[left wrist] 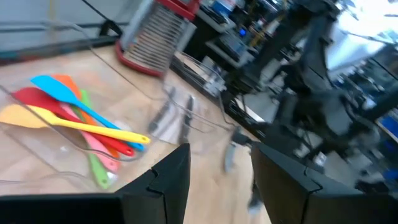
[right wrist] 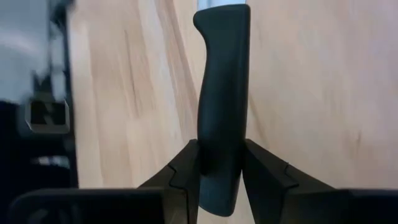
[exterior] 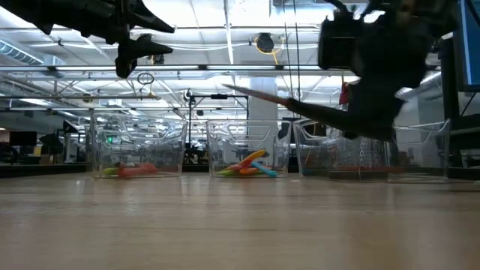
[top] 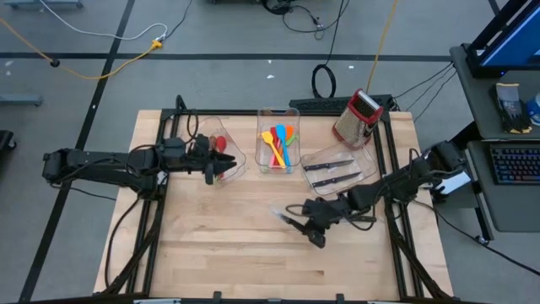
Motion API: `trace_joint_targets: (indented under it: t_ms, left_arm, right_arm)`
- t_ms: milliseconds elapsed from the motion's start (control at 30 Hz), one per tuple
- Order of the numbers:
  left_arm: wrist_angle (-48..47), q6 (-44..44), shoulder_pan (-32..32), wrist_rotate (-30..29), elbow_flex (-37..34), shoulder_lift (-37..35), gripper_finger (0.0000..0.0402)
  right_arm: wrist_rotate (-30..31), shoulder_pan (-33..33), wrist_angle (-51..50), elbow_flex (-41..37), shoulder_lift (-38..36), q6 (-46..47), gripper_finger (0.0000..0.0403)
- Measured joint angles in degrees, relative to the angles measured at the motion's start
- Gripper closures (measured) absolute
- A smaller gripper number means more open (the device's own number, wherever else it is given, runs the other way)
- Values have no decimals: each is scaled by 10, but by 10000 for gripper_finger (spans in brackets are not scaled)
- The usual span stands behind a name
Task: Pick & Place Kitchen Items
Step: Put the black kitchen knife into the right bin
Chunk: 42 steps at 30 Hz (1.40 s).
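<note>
step: carrying knife to left gripper | right gripper [right wrist: 221,165] pinches black-handled knife [right wrist: 222,93] above mid-table, right of centre | left gripper [left wrist: 217,180] spread, empty, over left bin [top: 226,152] | next: likely move to left gripper, let it close on knife, release

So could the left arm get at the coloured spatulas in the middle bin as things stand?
Probably yes. The left pincer is open and empty above the left bin, and the middle bin holding the spatulas is open-topped, with nothing between.

Knife [right wrist: 222,112] blade beyond picture's edge
</note>
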Motion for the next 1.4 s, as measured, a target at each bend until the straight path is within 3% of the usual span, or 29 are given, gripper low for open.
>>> trace_joint_targets:
  t_ms: [567,733,1167,1400]
  left_arm:
    - [3,21,-3,100,0,0,226]
    - [66,31,-12,101,0,12,226]
    - [328,14,-39,100,0,176,145]
    - [414,-13,-65,101,21,259,128]
  right_arm:
    - [-29,-98,394,0,0,2,319]
    - [-28,-119,478,0,0,2,319]
    - [-23,-147,518,1,0,-16,319]
    - [-25,-147,518,1,0,-18,319]
